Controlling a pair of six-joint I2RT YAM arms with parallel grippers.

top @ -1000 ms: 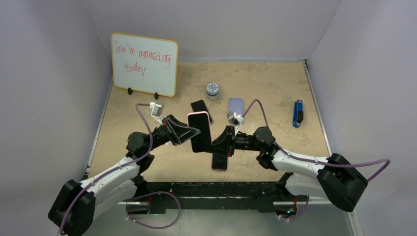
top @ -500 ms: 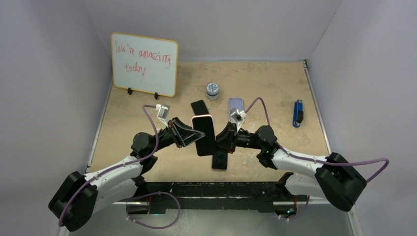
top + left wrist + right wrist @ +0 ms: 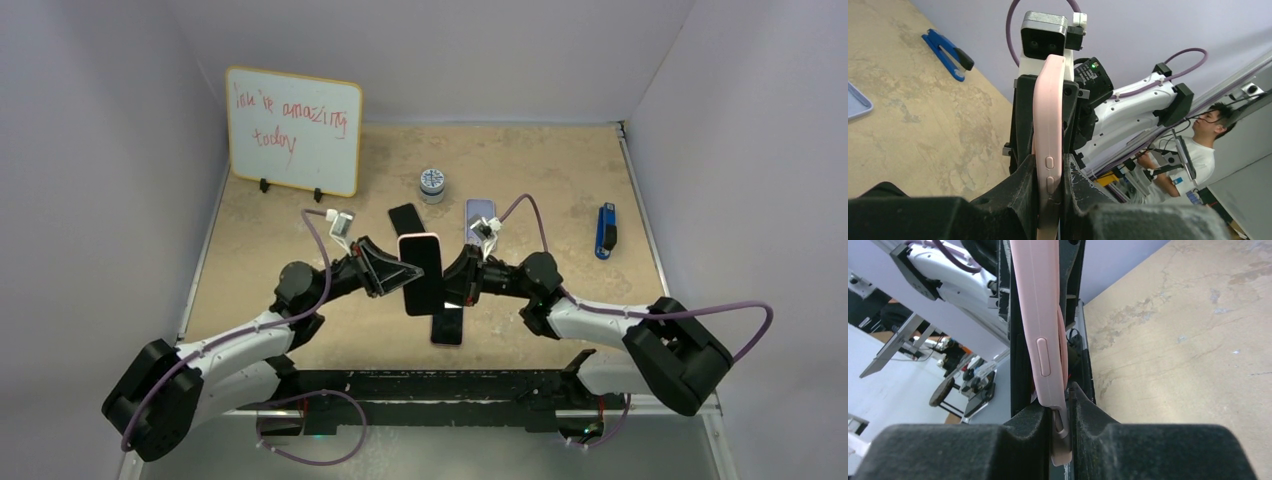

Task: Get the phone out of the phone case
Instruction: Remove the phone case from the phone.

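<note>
A phone in a pink phone case is held up off the table, screen facing the top camera, between both grippers. My left gripper is shut on its left edge. In the left wrist view the case stands edge-on between the fingers of this gripper. My right gripper is shut on the right edge. In the right wrist view the case runs up from that gripper, and a greyer corner of the phone shows below the case rim between the pads.
Another pink-edged phone lies flat under the right gripper. A black phone and a lavender one lie behind. A small tin, a whiteboard and a blue tool stand farther off.
My left arm carried the cased phone a little to the right. My right gripper stayed closed on the phone's right edge.
</note>
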